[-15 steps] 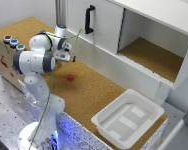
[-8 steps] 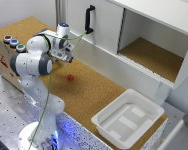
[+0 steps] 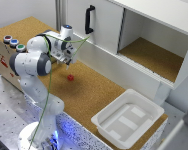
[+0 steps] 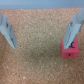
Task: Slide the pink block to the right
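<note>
1. I see the claw (image 3: pixel 68 61) hanging above the cork counter (image 3: pixel 94 95), its fingers (image 4: pixel 7 30) spread wide and holding nothing.
2. The pink block (image 3: pixel 70 77) lies on the counter just below the claw.
3. In the wrist view the pink block (image 4: pixel 69 49) sits right at one fingertip, but well below it, not touching it.

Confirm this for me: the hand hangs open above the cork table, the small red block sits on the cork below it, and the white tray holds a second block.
Not quite. The exterior view shows the white tray holding no block. The rest stands: the hand hangs open above the cork table, and the small red block sits on the cork below it; the wrist view shows it beside one finger.
</note>
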